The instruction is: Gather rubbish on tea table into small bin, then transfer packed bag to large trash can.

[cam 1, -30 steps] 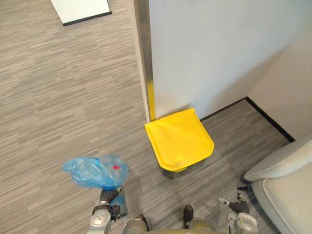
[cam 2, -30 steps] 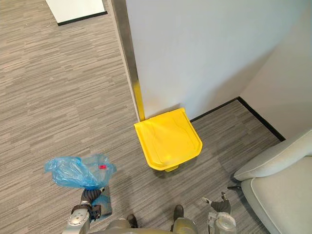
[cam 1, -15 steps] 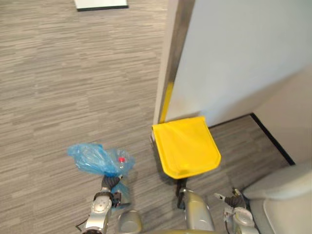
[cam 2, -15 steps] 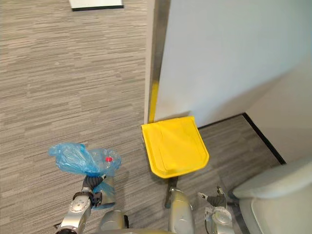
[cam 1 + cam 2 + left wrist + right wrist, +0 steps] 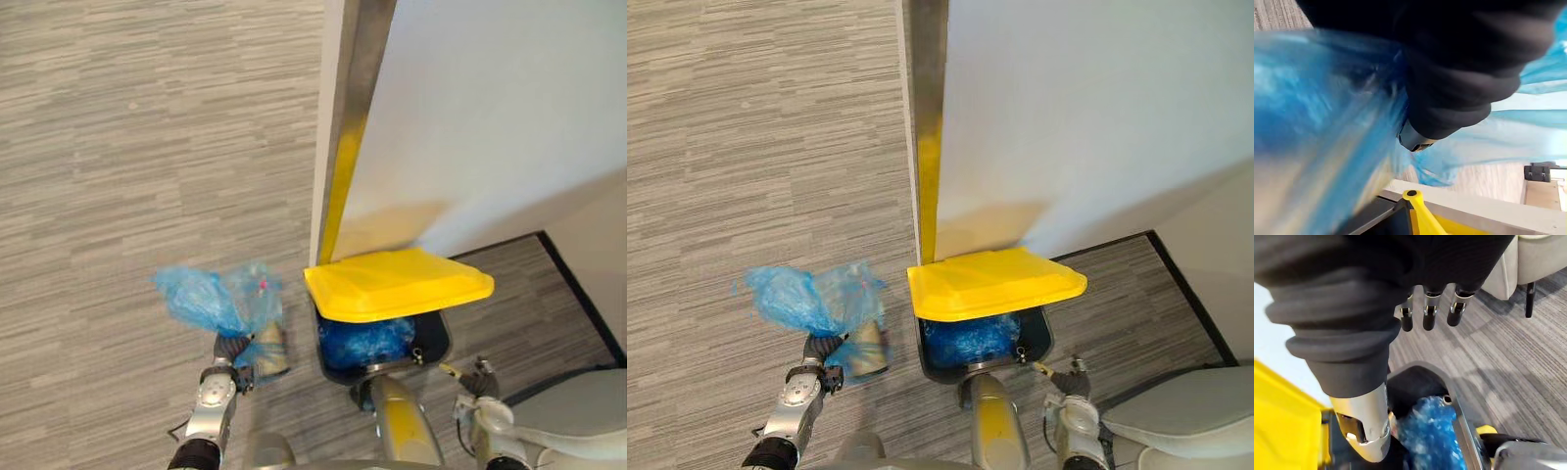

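Observation:
A blue plastic rubbish bag [image 5: 220, 304] hangs above the grey floor with my left hand [image 5: 231, 349] shut on its gathered neck. Up close in the left wrist view the bag [image 5: 1312, 132] wraps around the hand's dark cover. Just right of the bag stands the large trash can [image 5: 436, 345]. Its yellow lid [image 5: 397, 282] is raised, and a blue liner [image 5: 367, 341] shows inside. My right hand [image 5: 476, 380] hangs to the right of the can, holding nothing. In the right wrist view its fingers [image 5: 1427, 316] are relaxed above the can's liner [image 5: 1430, 433].
A white wall panel [image 5: 490, 127] with a metal edge and a yellow strip [image 5: 338, 186] rises directly behind the can. A grey upholstered seat [image 5: 583, 416] fills the lower right corner. Grey plank floor [image 5: 137, 157] stretches to the left.
The camera has shifted and the can now sits closer. Its yellow lid has swung up, uncovering the blue liner. The bag stays in my left hand, nearer the can.

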You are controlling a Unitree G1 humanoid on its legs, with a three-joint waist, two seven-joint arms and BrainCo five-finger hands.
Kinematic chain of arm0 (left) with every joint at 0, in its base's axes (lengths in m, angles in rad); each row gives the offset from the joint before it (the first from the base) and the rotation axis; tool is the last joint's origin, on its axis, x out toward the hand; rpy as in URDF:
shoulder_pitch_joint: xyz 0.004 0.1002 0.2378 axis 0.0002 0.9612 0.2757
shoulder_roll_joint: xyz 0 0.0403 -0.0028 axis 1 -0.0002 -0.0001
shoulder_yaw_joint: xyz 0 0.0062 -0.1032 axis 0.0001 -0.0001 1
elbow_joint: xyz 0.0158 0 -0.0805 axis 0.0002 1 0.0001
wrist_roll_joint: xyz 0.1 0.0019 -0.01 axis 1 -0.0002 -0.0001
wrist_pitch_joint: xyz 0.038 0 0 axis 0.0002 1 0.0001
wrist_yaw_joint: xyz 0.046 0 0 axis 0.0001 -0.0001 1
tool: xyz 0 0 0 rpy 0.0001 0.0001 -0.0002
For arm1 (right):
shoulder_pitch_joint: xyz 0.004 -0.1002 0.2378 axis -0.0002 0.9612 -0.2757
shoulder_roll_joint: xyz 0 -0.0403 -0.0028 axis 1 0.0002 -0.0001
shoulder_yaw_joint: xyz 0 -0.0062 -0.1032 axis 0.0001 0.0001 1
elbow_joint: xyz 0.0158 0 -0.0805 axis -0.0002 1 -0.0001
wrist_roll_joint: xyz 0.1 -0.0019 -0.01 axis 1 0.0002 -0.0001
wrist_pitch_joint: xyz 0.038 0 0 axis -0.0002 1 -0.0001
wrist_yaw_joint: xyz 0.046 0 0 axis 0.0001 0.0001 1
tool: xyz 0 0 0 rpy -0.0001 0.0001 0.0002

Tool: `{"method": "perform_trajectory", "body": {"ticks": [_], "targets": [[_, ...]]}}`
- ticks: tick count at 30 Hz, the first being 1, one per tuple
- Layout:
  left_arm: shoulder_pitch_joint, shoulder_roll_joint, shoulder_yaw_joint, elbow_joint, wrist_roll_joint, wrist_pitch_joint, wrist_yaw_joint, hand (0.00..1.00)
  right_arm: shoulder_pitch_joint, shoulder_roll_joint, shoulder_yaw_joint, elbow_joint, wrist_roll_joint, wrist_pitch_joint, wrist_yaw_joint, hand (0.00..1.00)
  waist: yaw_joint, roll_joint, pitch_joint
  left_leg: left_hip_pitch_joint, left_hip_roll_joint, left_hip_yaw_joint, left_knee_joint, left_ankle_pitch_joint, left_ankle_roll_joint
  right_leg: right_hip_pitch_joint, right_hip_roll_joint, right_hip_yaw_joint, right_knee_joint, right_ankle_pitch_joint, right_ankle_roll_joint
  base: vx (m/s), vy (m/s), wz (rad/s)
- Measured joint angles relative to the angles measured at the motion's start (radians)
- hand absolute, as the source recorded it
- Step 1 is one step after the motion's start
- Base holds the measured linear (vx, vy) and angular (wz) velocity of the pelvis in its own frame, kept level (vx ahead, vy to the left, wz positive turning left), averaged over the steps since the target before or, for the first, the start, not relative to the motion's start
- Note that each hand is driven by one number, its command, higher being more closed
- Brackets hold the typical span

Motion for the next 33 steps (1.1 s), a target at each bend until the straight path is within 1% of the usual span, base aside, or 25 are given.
{"method": "perform_trajectory", "body": {"ticks": [1,2,3,5,6,7,8,9,10,11,12,13,15,17,18,19,20,22,23,24,25,26,28,31,33], "targets": [[0.001,0.000,-0.008,-0.017,0.000,-0.002,-0.007,1.00,-0.030,-0.001,0.046,-0.010,-0.001,0.000,-0.001,0.00,-0.001,0.004,-0.001,-0.037,0.002,-0.018,-0.003,-0.029,0.004,-0.029,0.000,0.001,0.000,0.012,0.006,-0.16,-0.037,0.33],[-0.006,0.003,-0.018,-0.018,0.000,-0.002,-0.010,1.00,-0.048,0.000,0.064,-0.017,-0.003,0.000,-0.001,0.00,0.003,0.002,0.000,-0.063,-0.002,-0.029,0.006,-0.033,0.000,-0.045,-0.002,0.002,0.001,0.017,0.010,-0.21,-0.092,0.44],[-0.010,0.003,-0.035,-0.019,0.000,-0.002,-0.011,1.00,-0.088,0.001,0.101,-0.030,-0.004,0.000,-0.001,0.00,0.007,0.003,0.001,-0.093,-0.005,-0.056,0.012,-0.033,0.001,-0.059,-0.003,0.011,-0.003,0.023,0.015,-0.15,-0.116,0.48],[-0.011,0.001,-0.062,-0.021,0.000,-0.002,-0.009,1.00,-0.171,-0.004,0.143,-0.044,-0.019,-0.002,-0.006,0.00,0.017,0.016,0.004,-0.115,-0.006,-0.088,0.006,-0.022,-0.005,-0.065,-0.010,-0.005,-0.006,0.031,0.002,-0.10,-0.106,0.40],[-0.013,0.001,-0.072,-0.031,0.000,-0.003,-0.009,1.00,-0.214,-0.005,0.151,-0.052,-0.027,-0.003,-0.010,0.00,0.031,0.018,0.003,-0.131,-0.005,-0.098,0.005,-0.013,-0.005,-0.080,-0.010,-0.011,-0.001,0.031,-0.001,-0.05,-0.128,0.25],[-0.016,0.001,-0.080,-0.051,0.000,-0.007,-0.005,1.00,-0.301,-0.015,0.175,-0.063,-0.035,-0.007,-0.028,0.00,0.036,0.020,0.004,-0.173,-0.004,-0.112,0.002,0.011,-0.027,-0.118,-0.016,-0.025,0.014,0.030,-0.007,-0.05,-0.150,0.27],[-0.025,0.000,-0.087,-0.055,0.000,-0.009,0.005,1.00,-0.369,-0.022,0.182,-0.063,-0.037,-0.011,-0.039,0.00,0.038,0.024,0.008,-0.199,-0.004,-0.123,-0.008,0.033,-0.040,-0.142,-0.017,-0.033,0.016,0.029,-0.008,-0.05,-0.202,0.29],[-0.035,0.000,-0.094,-0.055,-0.001,-0.010,0.013,1.00,-0.426,-0.034,0.193,-0.062,-0.037,-0.012,-0.050,0.00,0.046,0.026,0.011,-0.214,-0.004,-0.127,-0.019,0.056,-0.052,-0.155,-0.018,-0.038,0.014,0.030,-0.009,-0.02,-0.150,0.21],[-0.051,0.001,-0.105,-0.060,-0.001,-0.011,0.023,1.00,-0.496,-0.062,0.200,-0.037,-0.038,-0.012,-0.074,0.00,0.062,0.029,0.023,-0.221,-0.001,-0.125,-0.029,0.080,-0.064,-0.160,-0.017,-0.045,0.007,0.032,-0.012,-0.03,-0.150,0.23],[-0.055,0.001,-0.108,-0.086,-0.002,-0.016,0.036,1.00,-0.550,-0.092,0.209,-0.017,-0.038,-0.012,-0.079,0.00,0.065,0.033,0.031,-0.228,0.004,-0.122,-0.032,0.092,-0.072,-0.159,-0.019,-0.055,0.005,0.032,-0.012,-0.03,-0.096,0.22],[-0.060,0.002,-0.113,-0.103,-0.004,-0.023,0.040,1.00,-0.574,-0.102,0.209,-0.015,-0.038,-0.009,-0.085,0.00,0.070,0.037,0.035,-0.234,0.010,-0.119,-0.031,0.094,-0.076,-0.159,-0.020,-0.060,0.004,0.032,-0.013,-0.05,-0.058,0.19],[-0.080,0.003,-0.124,-0.129,-0.014,-0.041,0.053,1.00,-0.611,-0.125,0.208,-0.010,-0.038,0.004,-0.097,0.00,0.083,0.037,0.046,-0.237,0.016,-0.112,-0.031,0.101,-0.087,-0.159,-0.019,-0.064,0.004,0.032,-0.013,-0.07,-0.049,0.19],[-0.121,0.007,-0.146,-0.158,-0.036,-0.057,0.056,1.00,-0.663,-0.147,0.211,0.021,-0.038,0.014,-0.113,0.00,0.082,0.038,0.059,-0.251,0.018,-0.112,-0.034,0.107,-0.095,-0.159,-0.020,-0.072,-0.004,0.031,-0.015,-0.08,-0.040,0.17],[-0.167,0.015,-0.194,-0.190,-0.056,-0.074,0.059,1.00,-0.698,-0.175,0.253,0.023,-0.038,0.030,-0.117,0.00,0.078,0.037,0.064,-0.271,0.026,-0.111,-0.037,0.105,-0.093,-0.157,-0.005,-0.058,-0.039,0.041,0.000,-0.08,0.003,0.06],[-0.177,0.015,-0.210,-0.197,-0.061,-0.076,0.059,1.00,-0.703,-0.176,0.258,0.023,-0.038,0.035,-0.118,0.00,0.077,0.037,0.066,-0.270,0.028,-0.112,-0.040,0.105,-0.092,-0.154,0.001,-0.051,-0.049,0.047,0.000,-0.06,0.014,0.04],[-0.194,0.016,-0.240,-0.216,-0.071,-0.079,0.057,1.00,-0.713,-0.178,0.259,0.023,-0.038,0.044,-0.118,0.00,0.078,0.035,0.075,-0.268,0.030,-0.112,-0.041,0.105,-0.092,-0.145,0.007,-0.050,-0.068,0.064,-0.009,-0.04,0.015,0.00],[-0.199,0.015,-0.256,-0.230,-0.076,-0.079,0.056,1.00,-0.718,-0.178,0.260,0.023,-0.038,0.046,-0.118,0.00,0.077,0.035,0.079,-0.268,0.031,-0.112,-0.041,0.105,-0.092,-0.144,0.007,-0.050,-0.070,0.065,-0.008,0.00,0.000,0.00],[-0.212,0.015,-0.344,-0.302,-0.082,-0.083,0.052,1.00,-0.747,-0.193,0.294,0.023,-0.038,0.052,-0.118,0.00,0.069,0.036,0.098,-0.268,0.032,-0.111,-0.037,0.109,-0.100,-0.142,0.007,-0.050,-0.072,0.071,-0.012,0.01,0.016,-0.01],[-0.212,0.015,-0.372,-0.321,-0.084,-0.085,0.051,1.00,-0.754,-0.194,0.295,0.023,-0.038,0.056,-0.117,0.00,0.065,0.035,0.102,-0.268,0.032,-0.111,-0.033,0.109,-0.101,-0.140,0.007,-0.049,-0.074,0.076,-0.019,0.03,0.034,-0.03],[-0.212,0.012,-0.431,-0.359,-0.088,-0.089,0.050,1.00,-0.765,-0.198,0.295,0.023,-0.039,0.060,-0.117,0.00,0.055,0.036,0.110,-0.269,0.034,-0.110,-0.027,0.109,-0.101,-0.135,0.008,-0.050,-0.079,0.079,-0.023,0.04,0.038,-0.03],[-0.220,0.000,-0.492,-0.387,-0.089,-0.089,0.040,1.00,-0.769,-0.210,0.296,0.023,-0.041,0.060,-0.117,0.00,0.051,0.036,0.111,-0.269,0.034,-0.105,-0.025,0.109,-0.101,-0.134,0.008,-0.049,-0.080,0.080,-0.026,0.04,0.036,-0.03],[-0.228,-0.010,-0.520,-0.395,-0.089,-0.089,0.030,1.00,-0.771,-0.217,0.296,0.023,-0.045,0.060,-0.116,0.00,0.050,0.037,0.111,-0.269,0.034,-0.100,-0.021,0.109,-0.101,-0.132,0.008,-0.048,-0.080,0.081,-0.027,0.04,0.042,0.02],[-0.282,-0.049,-0.597,-0.409,-0.107,-0.091,0.008,1.00,-0.809,-0.234,0.327,0.023,-0.048,0.060,-0.109,0.00,0.039,0.044,0.133,-0.261,0.033,-0.092,-0.001,0.109,-0.101,-0.112,0.006,-0.049,-0.080,0.086,-0.038,0.00,0.034,0.07],[-0.360,-0.083,-0.651,-0.408,-0.111,-0.092,0.009,1.00,-0.846,-0.230,0.358,0.024,-0.047,0.061,-0.108,0.00,0.027,0.044,0.147,-0.253,0.028,-0.082,-0.009,0.108,-0.100,-0.111,0.003,-0.042,-0.083,0.084,-0.040,-0.03,0.009,-0.01],[-0.397,-0.089,-0.667,-0.404,-0.121,-0.092,0.009,1.00,-0.862,-0.230,0.368,0.024,-0.046,0.061,-0.106,0.00,0.021,0.045,0.162,-0.248,0.028,-0.076,-0.009,0.105,-0.094,-0.111,0.004,-0.037,-0.080,0.086,-0.039,-0.05,-0.013,-0.06]]}}
